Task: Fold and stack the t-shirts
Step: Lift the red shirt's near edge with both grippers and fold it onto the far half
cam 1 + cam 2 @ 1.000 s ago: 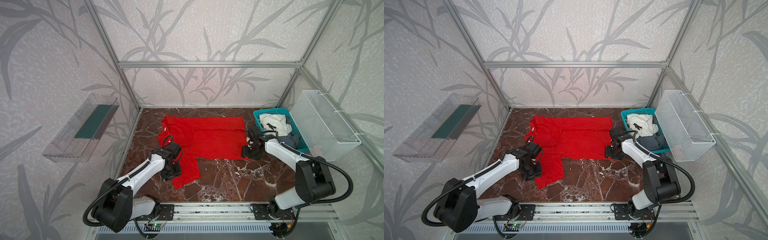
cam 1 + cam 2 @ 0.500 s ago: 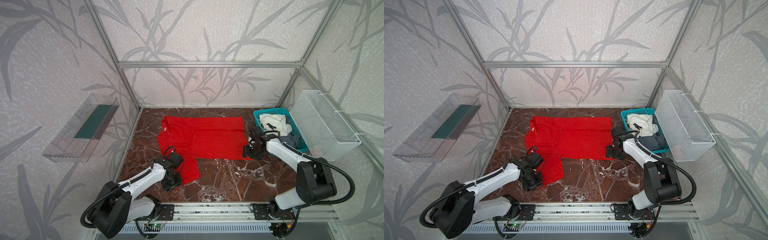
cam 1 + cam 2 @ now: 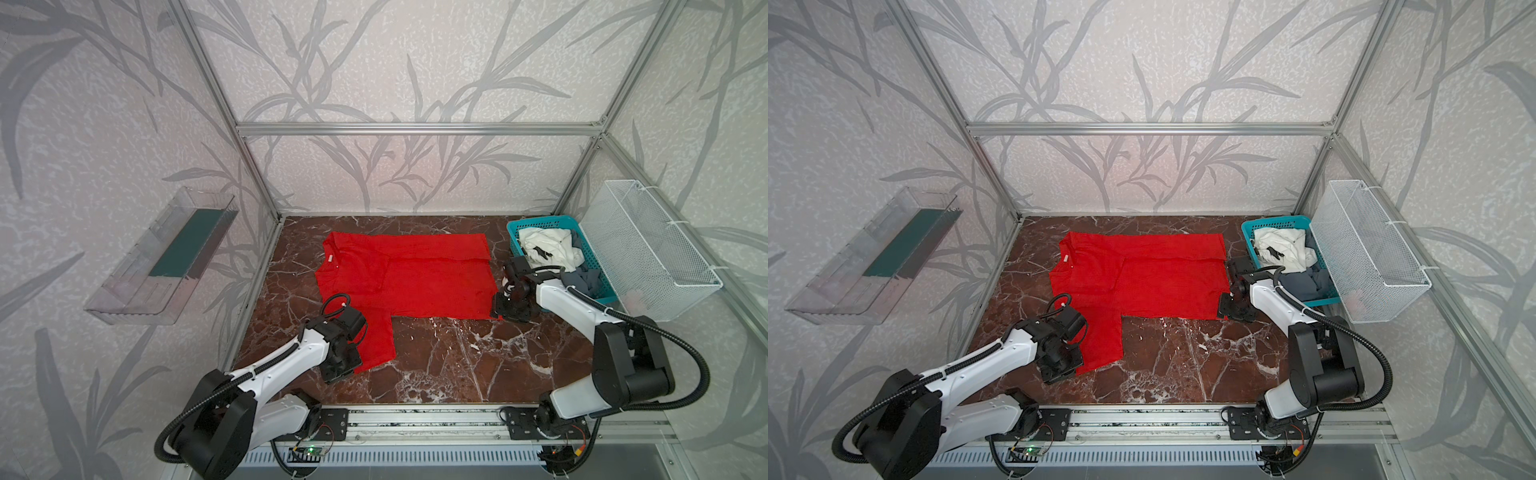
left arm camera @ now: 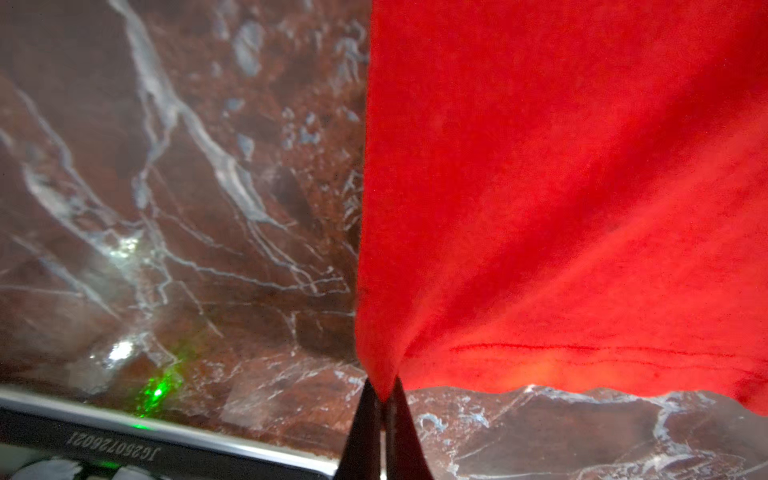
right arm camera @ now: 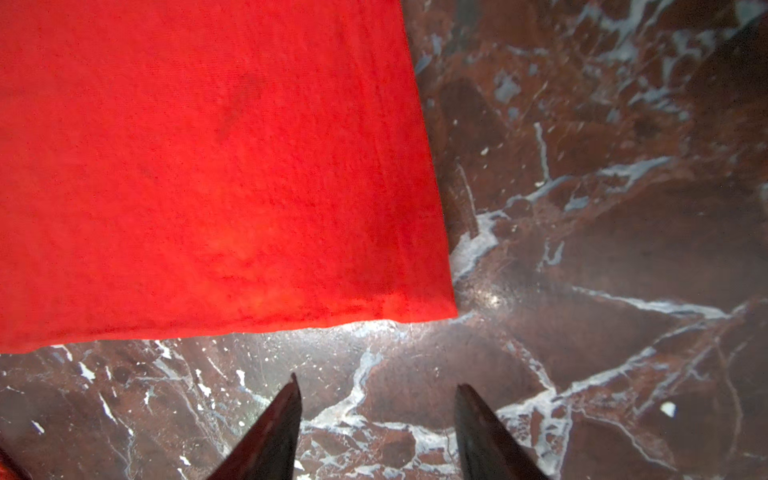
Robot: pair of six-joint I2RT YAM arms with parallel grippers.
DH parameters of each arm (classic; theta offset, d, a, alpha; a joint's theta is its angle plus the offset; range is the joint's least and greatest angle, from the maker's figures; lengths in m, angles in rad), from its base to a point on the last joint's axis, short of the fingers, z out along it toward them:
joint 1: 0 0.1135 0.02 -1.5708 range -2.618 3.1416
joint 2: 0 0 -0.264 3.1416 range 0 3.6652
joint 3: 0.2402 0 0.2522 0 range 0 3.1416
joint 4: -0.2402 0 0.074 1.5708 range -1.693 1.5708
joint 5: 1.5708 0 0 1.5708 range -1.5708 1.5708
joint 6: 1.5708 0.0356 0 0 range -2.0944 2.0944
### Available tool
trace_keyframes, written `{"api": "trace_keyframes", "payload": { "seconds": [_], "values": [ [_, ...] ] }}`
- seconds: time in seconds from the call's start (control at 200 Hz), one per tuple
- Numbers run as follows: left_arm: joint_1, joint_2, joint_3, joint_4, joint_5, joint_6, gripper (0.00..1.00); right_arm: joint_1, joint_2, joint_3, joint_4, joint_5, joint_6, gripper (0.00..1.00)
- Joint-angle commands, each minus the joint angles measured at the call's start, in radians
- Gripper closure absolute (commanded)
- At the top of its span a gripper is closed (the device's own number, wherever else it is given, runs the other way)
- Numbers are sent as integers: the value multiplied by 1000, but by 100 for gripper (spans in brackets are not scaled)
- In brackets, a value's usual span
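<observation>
One large bright red cloth t-shirt (image 3: 419, 274) lies mid-frame on the worktop (image 3: 457, 365). The left tool (image 4: 384, 395) clenches its sleeve corner; the right tool (image 5: 376, 380), released, hovers before the hem corner, which it probably must grip next.

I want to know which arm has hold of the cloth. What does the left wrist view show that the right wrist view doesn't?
Only the left wrist view: the left gripper shut on a corner of the red t-shirt, cloth puckering into its tips, and a metal rail near a green glint.
Only the right wrist view: the right gripper open over bare marble tabletop, short of a flat corner of the shirt.
Both: the red t-shirt lying on that marble tabletop.
</observation>
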Motion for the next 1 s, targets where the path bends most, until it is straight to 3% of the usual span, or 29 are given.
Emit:
{"api": "trace_keyframes", "payload": {
  "seconds": [0.0,0.135,0.505,0.74,0.845,0.995],
  "values": [
    [-5,-7,22,-64,-51,-12,100,-6,-10,-25,26,34,22,47],
    [-6,2,33,-63,-49,-9,100,-24,14,-42,70,36,33,55],
    [-6,33,50,-48,-48,-2,100,-53,123,-39,147,30,40,64],
    [-5,18,55,-73,-71,-21,100,-58,129,-44,143,22,35,91],
    [-5,-24,72,-104,-99,-36,100,-57,95,-51,115,16,31,98],
    [-3,-131,105,-204,-170,-77,100,-58,10,-78,58,9,33,99]
  ]
}}
